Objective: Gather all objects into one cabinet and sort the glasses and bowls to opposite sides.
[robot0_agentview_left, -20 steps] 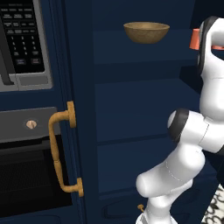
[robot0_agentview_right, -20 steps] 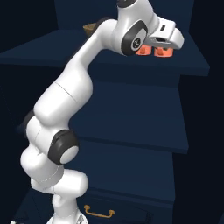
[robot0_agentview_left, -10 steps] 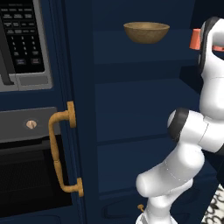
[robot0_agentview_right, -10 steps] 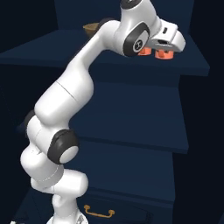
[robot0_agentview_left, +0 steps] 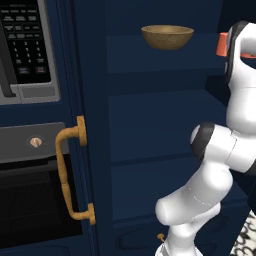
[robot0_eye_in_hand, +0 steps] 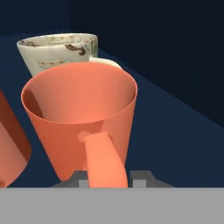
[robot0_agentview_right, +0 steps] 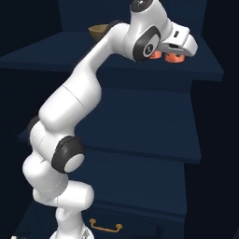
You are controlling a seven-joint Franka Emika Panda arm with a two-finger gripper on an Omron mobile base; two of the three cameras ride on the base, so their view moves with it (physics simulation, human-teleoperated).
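Claw (robot0_eye_in_hand: 108,180) astride orange cup's (robot0_eye_in_hand: 81,118) handle

Base views flanking shelf (robot0_agentview_right: 140,70); hand view close.

Matt coral cup (robot0_eye_in_hand: 83,116), glazed patterned cream cup (robot0_eye_in_hand: 59,50), dull wood-like bowl (robot0_agentview_left: 167,36)

Simulated kitchen: microwave (robot0_agentview_left: 25,50) and black oven (robot0_agentview_left: 35,200) far left of gripper (robot0_eye_in_hand: 107,179), tall navy cabinet (robot0_agentview_left: 150,125) shelves below it, olive-brown bowl (robot0_agentview_left: 167,36) on shelf left, coral cup (robot0_eye_in_hand: 81,118) and cream cup (robot0_eye_in_hand: 59,52) directly ahead
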